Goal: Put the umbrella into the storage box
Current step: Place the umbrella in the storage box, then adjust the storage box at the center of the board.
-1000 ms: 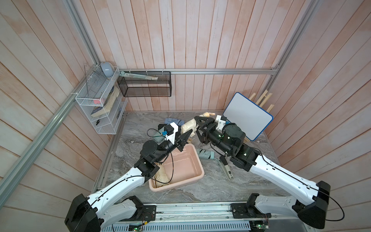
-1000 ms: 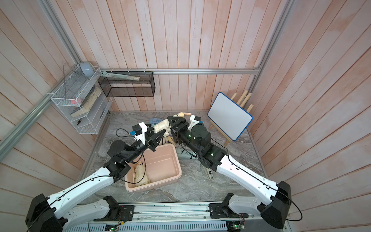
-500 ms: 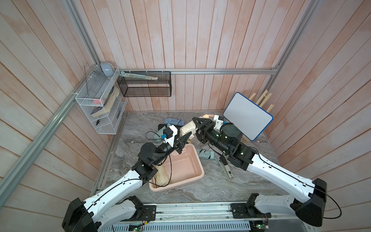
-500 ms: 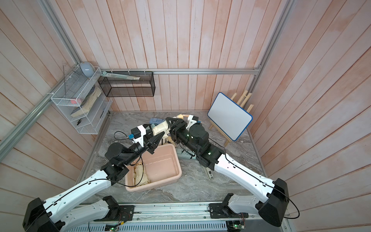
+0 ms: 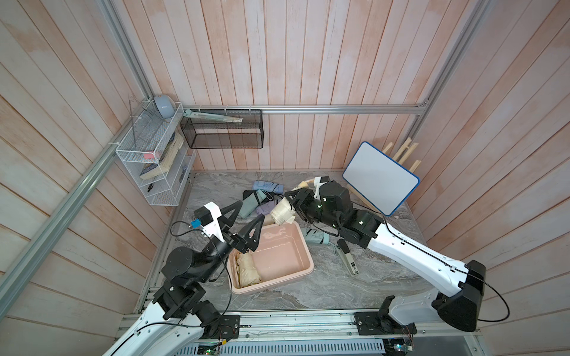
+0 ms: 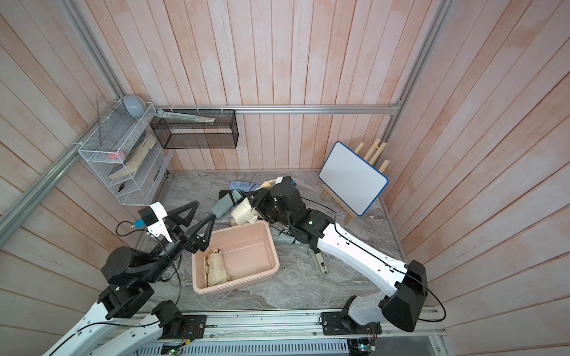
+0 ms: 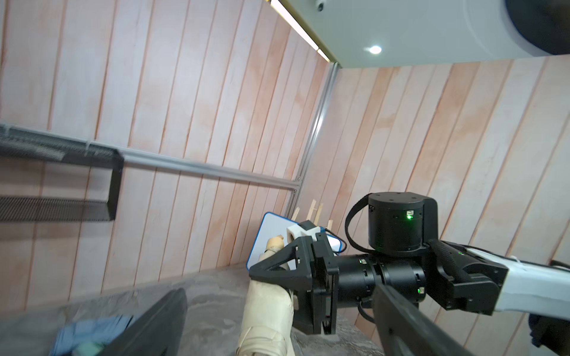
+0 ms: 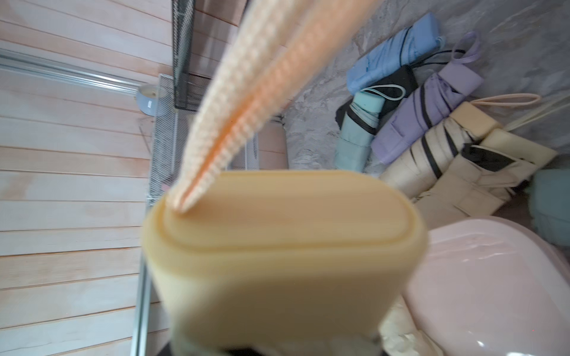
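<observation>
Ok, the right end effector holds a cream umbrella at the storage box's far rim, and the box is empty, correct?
Not empty: both top views show a stowed cream umbrella inside the storage box. The right end effector holds the second cream umbrella at its far rim.

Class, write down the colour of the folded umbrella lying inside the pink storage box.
Cream. The umbrella in the storage box shows best in a top view.

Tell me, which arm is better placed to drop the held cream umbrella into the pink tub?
Likely the right. The right gripper is closed on the cream umbrella, holding it by the far rim of the storage box. The left gripper stands open and empty beside the box.
</observation>
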